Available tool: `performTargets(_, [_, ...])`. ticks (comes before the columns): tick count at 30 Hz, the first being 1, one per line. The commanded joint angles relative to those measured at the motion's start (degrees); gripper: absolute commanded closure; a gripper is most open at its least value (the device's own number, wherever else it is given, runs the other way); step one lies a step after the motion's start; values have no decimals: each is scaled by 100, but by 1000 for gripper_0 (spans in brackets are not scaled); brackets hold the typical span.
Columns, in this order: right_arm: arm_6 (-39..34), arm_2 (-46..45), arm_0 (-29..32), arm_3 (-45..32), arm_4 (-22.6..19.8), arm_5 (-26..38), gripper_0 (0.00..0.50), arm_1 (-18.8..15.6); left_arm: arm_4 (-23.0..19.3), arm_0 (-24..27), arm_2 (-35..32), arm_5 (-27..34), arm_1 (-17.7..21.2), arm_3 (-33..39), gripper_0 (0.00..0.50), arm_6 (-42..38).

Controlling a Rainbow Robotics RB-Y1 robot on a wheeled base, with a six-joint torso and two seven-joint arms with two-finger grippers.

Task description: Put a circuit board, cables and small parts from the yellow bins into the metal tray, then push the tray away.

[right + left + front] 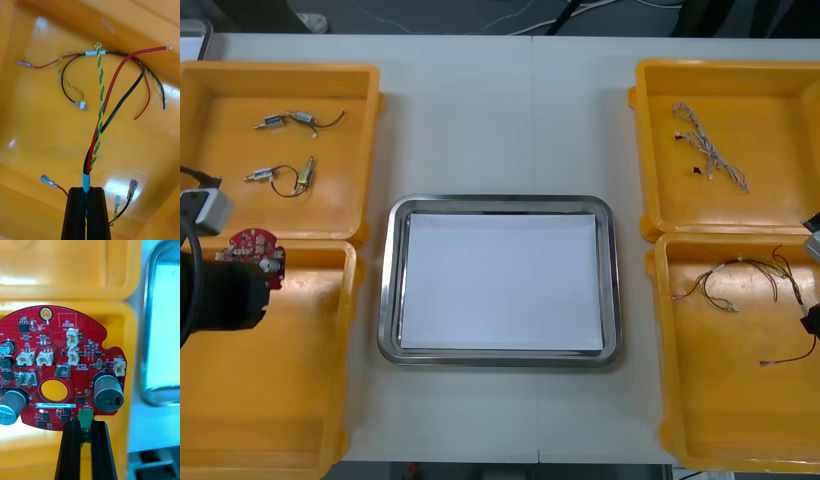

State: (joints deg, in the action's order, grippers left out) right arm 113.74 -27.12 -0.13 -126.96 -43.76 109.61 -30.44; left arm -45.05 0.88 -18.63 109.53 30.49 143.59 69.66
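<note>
Light table [480,120]: picking is done.
Circuit board [63,367] is clamped by left gripper [85,437], cables [98,112] by right gripper [87,210], apparently lifted; metal tray [498,204] delivery is needed.

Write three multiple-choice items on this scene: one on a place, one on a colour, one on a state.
1. Where is the red circuit board?
A. Lying flat on the bare table
B. In the left hand, over the left yellow bins
C. Lying in a right-side bin

2. What colour is the inside of the metal tray?
A. White
B. Red
C. Black

3. What state is the right hand in?
A. Open, holding nothing
B. Shut on a circuit board
C. Shut on the cable bundle

Answers:
1 B: the left hand pinches the board's edge above the rim shared by the two bins.
2 A: a white surface fills the space within the shiny rim.
3 C: the red, black and green-yellow wires rise from between the closed fingers.
</note>
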Motion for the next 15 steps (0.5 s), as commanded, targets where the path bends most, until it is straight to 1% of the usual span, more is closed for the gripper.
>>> performTargets(1, [-133,-171,-242,-329,-150,39,500,30,-162,676,492,47,379,231,500,-251])
performTargets(2, [-133,-162,-251,-338,-177,39,500,21,-162,747,562,47,397,231,500,-330])
performTargets(5, [-177,-92,-295,-382,-282,39,500,-50,-100,1063,1090,47,484,240,500,-796])
performTargets(6, [-194,-56,-330,-400,-335,39,500,-85,14,1177,1380,47,511,257,500,-998])
performTargets(7, [-212,-21,-374,-417,-379,39,500,-111,199,1274,1696,47,511,283,500,-1165])
performTargets(8, [-221,-4,-391,-426,-397,39,500,-129,295,1309,1846,47,502,292,500,-1235])
performTargets(10, [-247,49,-532,-452,-458,39,500,-155,831,1459,2522,47,423,310,500,-1455])
performTargets(11, [-247,58,-576,-461,-484,39,500,-164,963,1503,2681,47,405,310,500,-1499])
performTargets(12, [-247,67,-664,-470,-564,39,500,-164,1236,1582,2988,47,361,292,500,-1613])
performTargets(13, [-238,84,-760,-479,-669,39,500,-173,1420,1661,3269,47,335,266,500,-1736])
performTargets(15, [-212,119,-875,-514,-818,39,500,-173,1596,1749,3577,47,282,204,500,-1903])
